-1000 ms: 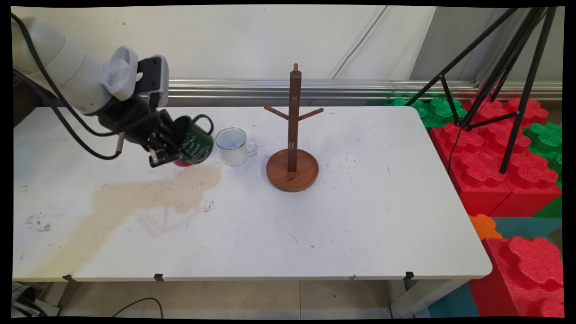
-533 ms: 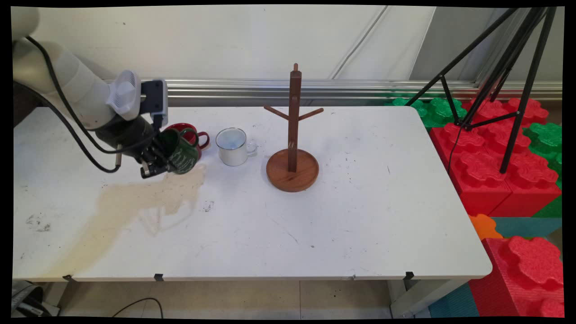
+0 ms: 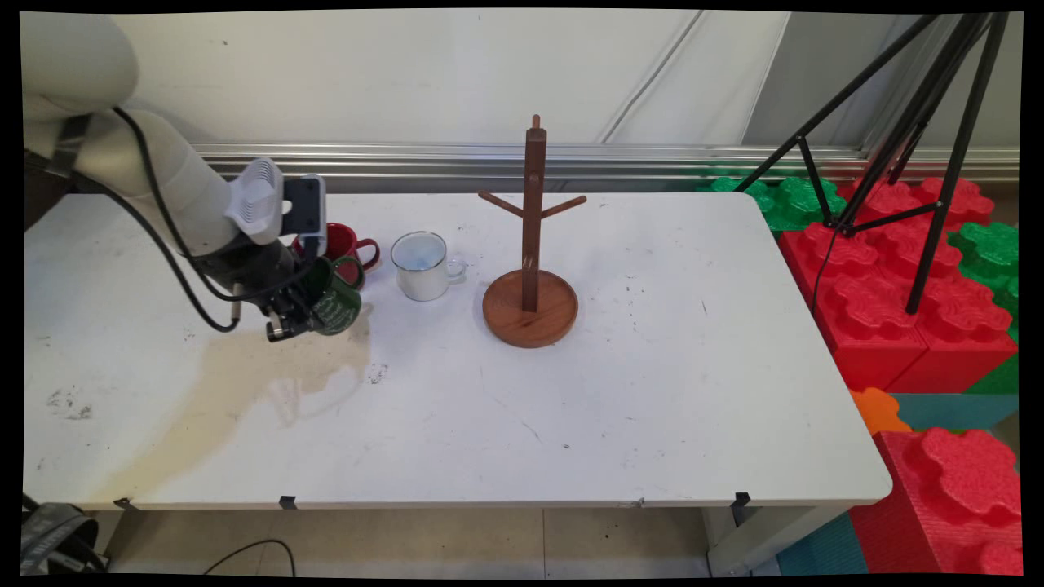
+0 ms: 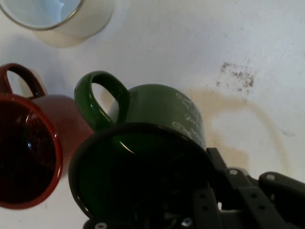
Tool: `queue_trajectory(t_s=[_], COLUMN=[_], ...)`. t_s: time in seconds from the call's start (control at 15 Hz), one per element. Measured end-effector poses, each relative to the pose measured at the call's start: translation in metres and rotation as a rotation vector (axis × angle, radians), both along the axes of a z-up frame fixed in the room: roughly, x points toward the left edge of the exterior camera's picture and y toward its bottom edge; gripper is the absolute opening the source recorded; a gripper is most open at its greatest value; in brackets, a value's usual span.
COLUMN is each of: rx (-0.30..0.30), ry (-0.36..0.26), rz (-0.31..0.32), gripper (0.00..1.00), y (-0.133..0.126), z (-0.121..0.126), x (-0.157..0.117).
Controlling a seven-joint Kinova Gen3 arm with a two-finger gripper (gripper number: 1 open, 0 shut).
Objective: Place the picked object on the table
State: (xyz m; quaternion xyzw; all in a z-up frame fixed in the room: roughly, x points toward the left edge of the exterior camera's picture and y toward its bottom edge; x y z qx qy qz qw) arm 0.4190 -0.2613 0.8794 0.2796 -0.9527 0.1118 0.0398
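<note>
White table [image 3: 652, 391] carries a brown stain [image 3: 245, 375] near its left edge; above it my gripper [image 3: 295, 314] pinches a tilted green mug [image 3: 334, 297], red mug [image 3: 341, 243] just behind

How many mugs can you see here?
3: a green mug gripped by the gripper, a red mug just behind it, and a white mug beside the wooden mug tree.

blocked: red mug [image 3: 342, 243], white mug [image 3: 422, 266], wooden rack [image 3: 530, 269] in a row | free: table [image 3: 652, 391] front, right
</note>
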Motion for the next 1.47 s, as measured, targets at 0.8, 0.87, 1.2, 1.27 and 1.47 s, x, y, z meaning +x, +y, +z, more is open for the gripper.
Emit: queue_trajectory(t_s=[0.8,0.87,1.2,1.27,1.47], rx=[0.044,0.048,0.064,0.067,0.074], ry=[-0.008,-0.007,-0.011,-0.013,-0.018], rz=[0.0,-0.003,-0.013,-0.016,-0.023], gripper=[0.0,0.0,0.0,0.0,0.0], y=[-0.029,-0.031,-0.04,-0.042,-0.047], z=[-0.034,-0.037,-0.047,-0.05,-0.055], x=[-0.029,-0.032,-0.042,-0.044,-0.049])
